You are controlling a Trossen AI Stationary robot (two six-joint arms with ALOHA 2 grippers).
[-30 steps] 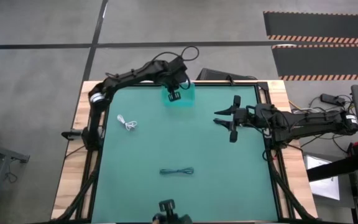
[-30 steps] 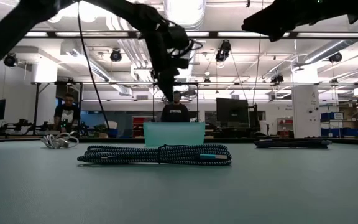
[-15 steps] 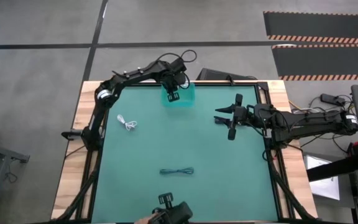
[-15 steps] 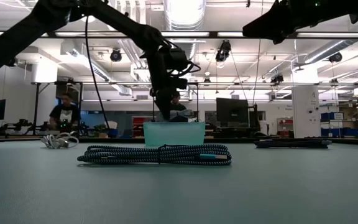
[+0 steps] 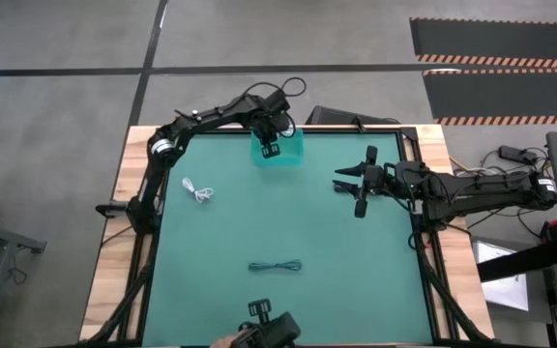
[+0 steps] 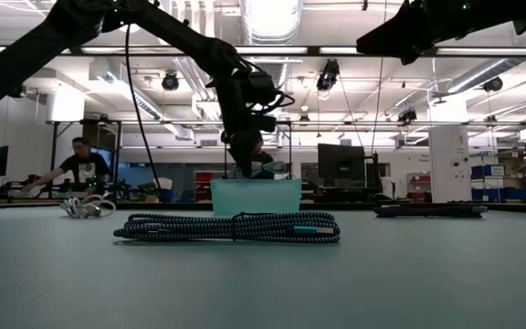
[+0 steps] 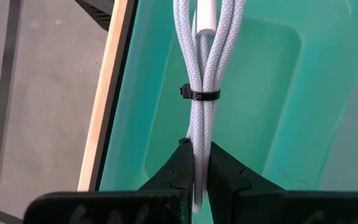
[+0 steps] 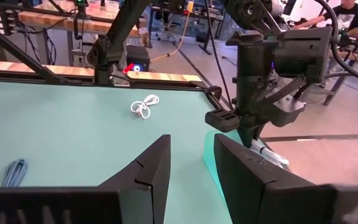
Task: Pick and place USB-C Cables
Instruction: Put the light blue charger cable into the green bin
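Observation:
My left gripper (image 5: 270, 148) is over the translucent teal bin (image 5: 288, 153) at the table's far edge, shut on a white braided cable bundle (image 7: 201, 68) that sticks out sideways above the bin. The low view shows this gripper (image 6: 245, 163) just above the bin (image 6: 256, 196). A second white cable (image 5: 198, 191) lies on the mat at the left. The dark braided cable (image 5: 275, 266) lies near the middle front, and it also shows in the low view (image 6: 231, 227). My right gripper (image 5: 341, 183) is open and empty above the mat's right side. My left gripper pinches the white bundle between its two fingers near one end (image 7: 199, 142), to one side of the black tie (image 7: 201, 95). The fingers point down and lie across the bundle. The bundle sticks out sideways from them, above the bin.
A hand with a dark device (image 5: 264, 332) shows at the table's near edge. The wooden table border (image 5: 119, 242) and black frame rails surround the green mat. People sit in the room beyond the table (image 6: 85, 169).
My left gripper has gone down toward the teal bin with the white bundle, which is now just above the bin. My right gripper has kept still.

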